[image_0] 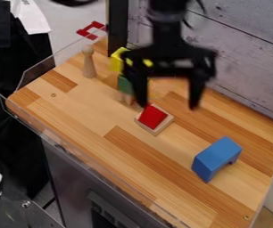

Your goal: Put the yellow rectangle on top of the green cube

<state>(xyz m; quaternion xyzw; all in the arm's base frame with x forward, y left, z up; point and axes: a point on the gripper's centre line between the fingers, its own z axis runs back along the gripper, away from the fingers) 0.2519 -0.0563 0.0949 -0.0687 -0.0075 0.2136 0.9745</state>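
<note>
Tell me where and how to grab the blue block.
Take the blue block by the middle of its length, coming straight down from above. Its flat top faces up and its body is longer than it is wide, so the open gripper should probably turn to close across the narrow width, pressing the notched long side and the one opposite, above the notch.

Bare tabletop (94,113) gives a way past the camera side of the red block (154,117), and another between it and the blue arch (215,156). Beyond it, toward upper left, the green block (124,84), yellow block (116,61) and wooden peg (88,64) stand as obstacles.
</note>
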